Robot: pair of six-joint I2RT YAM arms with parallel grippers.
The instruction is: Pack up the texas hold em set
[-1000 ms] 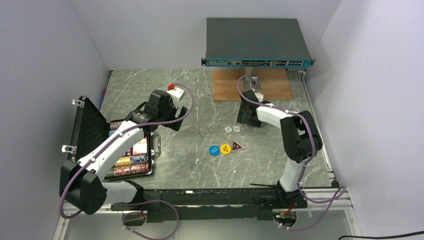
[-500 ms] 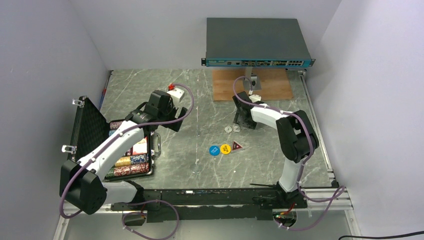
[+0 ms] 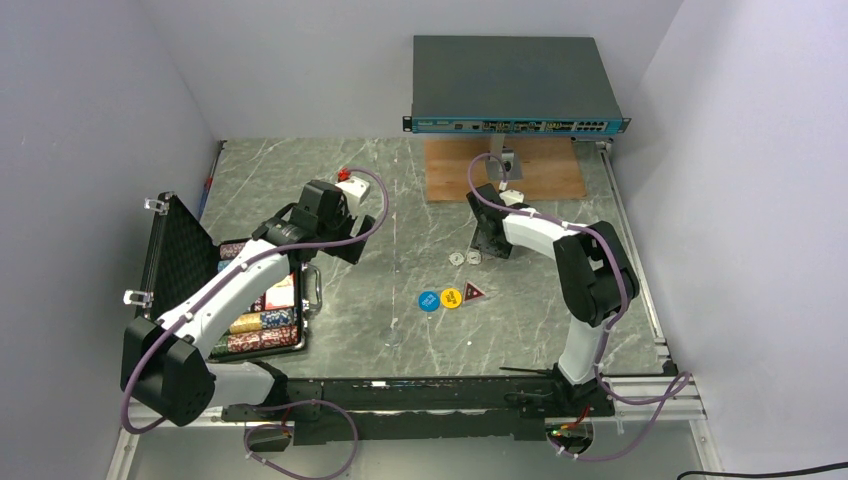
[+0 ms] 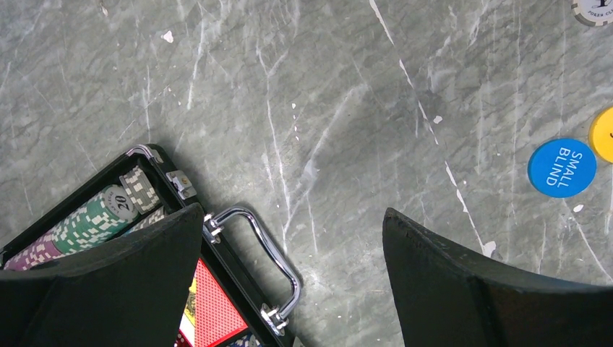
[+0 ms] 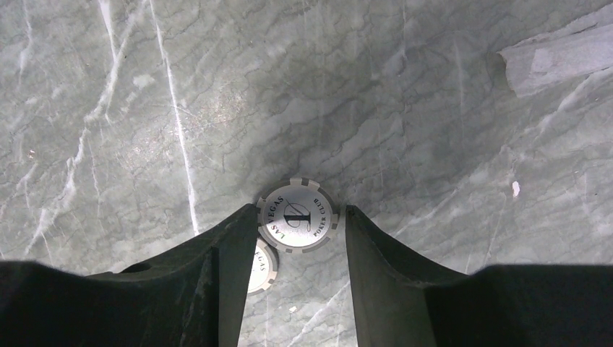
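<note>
Grey chip (image 5: 298,215) between right hand (image 5: 300,238) fingers, contact unclear; overhead hides it. Left hand (image 4: 289,282) open.

Grey marbled table (image 3: 300,170), plain pale walls (image 3: 300,60) around.

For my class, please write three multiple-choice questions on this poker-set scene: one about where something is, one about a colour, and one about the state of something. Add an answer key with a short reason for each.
1. Where does the open briefcase lie on the table?
A. left side
B. right side
C. on the wooden board

2. What colour is the disc marked SMALL BLIND?
A. red
B. blue
C. green

3. How does the right gripper stand?
A. shut tight with nothing between its fingers
B. lifted far above the table
C. fingers either side of a white chip

Key:
1 A, the top view shows the case beside the left arm.
2 B, the left wrist view shows a blue face with that text.
3 C, the right wrist view shows the LAS VEGAS chip between the fingers.
</note>
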